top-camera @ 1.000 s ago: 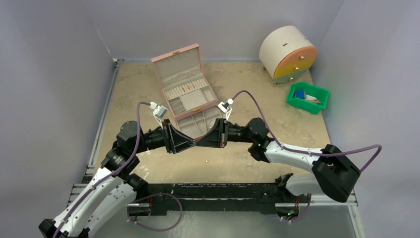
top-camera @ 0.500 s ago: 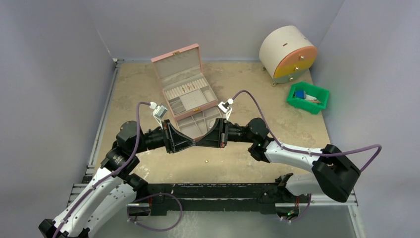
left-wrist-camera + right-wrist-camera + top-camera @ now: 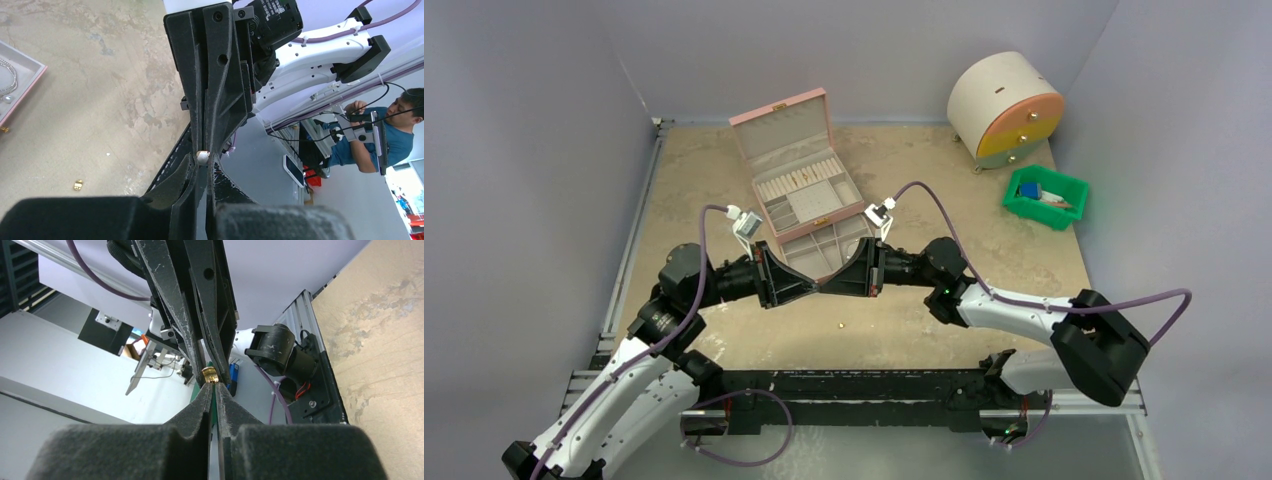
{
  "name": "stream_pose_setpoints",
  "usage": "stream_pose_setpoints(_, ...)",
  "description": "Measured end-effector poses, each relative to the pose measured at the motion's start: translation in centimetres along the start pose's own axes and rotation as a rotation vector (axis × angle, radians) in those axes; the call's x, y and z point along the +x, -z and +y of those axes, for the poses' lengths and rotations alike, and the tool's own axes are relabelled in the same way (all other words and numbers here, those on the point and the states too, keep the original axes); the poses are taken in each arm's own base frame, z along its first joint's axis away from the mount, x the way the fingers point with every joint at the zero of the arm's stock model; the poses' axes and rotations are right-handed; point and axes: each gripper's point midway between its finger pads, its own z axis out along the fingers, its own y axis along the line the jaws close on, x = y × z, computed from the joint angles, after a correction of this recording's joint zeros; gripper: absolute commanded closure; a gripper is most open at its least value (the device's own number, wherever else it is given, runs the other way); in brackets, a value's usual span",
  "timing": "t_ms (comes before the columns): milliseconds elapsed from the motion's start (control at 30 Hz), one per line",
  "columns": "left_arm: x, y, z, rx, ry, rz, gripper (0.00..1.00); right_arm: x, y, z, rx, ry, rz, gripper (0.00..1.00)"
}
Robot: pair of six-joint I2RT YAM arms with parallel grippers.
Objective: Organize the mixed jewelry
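Where they meet tip to tip just before the pink box point(image 3: 782, 122), the left hand point(image 3: 202, 169) and right hand point(image 3: 213, 388) each pinch narrow on one gold stud point(image 3: 209, 374). Another gold piece point(image 3: 841, 324) lies on the bench point(image 3: 984, 200), farther from the box.

Cell is boxed in on three sides by pale lavender-grey walls point(image 3: 874, 45). Work surface is a mottled beige stone-look tabletop point(image 3: 1014, 270), with a silver aluminium rail point(image 3: 627, 262) along its left edge. Lighting is flat and diffuse, shadows soft. Left wrist view catches open lab past the near edge, with a person in a teal shirt point(image 3: 397, 142).
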Motion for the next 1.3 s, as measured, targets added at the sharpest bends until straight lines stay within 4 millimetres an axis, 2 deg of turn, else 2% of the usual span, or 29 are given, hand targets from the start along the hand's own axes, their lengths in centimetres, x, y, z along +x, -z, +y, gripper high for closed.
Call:
stream_pose_setpoints(267, -0.4, 0.0, -0.1, -0.008, -0.009, -0.005, 1.0, -0.3, 0.3, -0.3, 0.015, 0.003, -0.009, 0.66)
stream_pose_setpoints(433, -0.4, -0.4, 1.0, -0.059, -0.001, 0.007, 1.0, -1.0, 1.9, -0.1, 0.053, 0.043, -0.041, 0.56)
stream_pose_setpoints(667, -0.4, -1.0, 3.0, -0.152, 0.02, 0.032, 1.0, -2.5, 4.8, -0.4, 0.203, 0.167, -0.118, 0.52)
stream_pose_setpoints(900, -2.2, -2.0, 6.3, -0.347, -0.003, 0.079, 1.0, -3.0, 7.5, -2.9, 0.442, 0.257, -0.151, 0.52)
stream_pose_setpoints(1000, -3.6, -2.5, 7.8, -0.446, -0.022, 0.109, 1.0, -3.0, 8.9, -4.7, 0.563, 0.272, -0.158, 0.52)
stream_pose_setpoints(1133, -5.4, -3.0, 10.3, -0.596, -0.06, 0.15, 1.0, -2.5, 10.9, -7.3, 0.707, 0.27, -0.147, 0.52)
stream_pose_setpoints(1300, -7.4, -3.4, 13.9, -0.784, -0.11, 0.217, 1.0, -1.8, 12.4, -9.0, 0.804, 0.269, -0.123, 0.53)
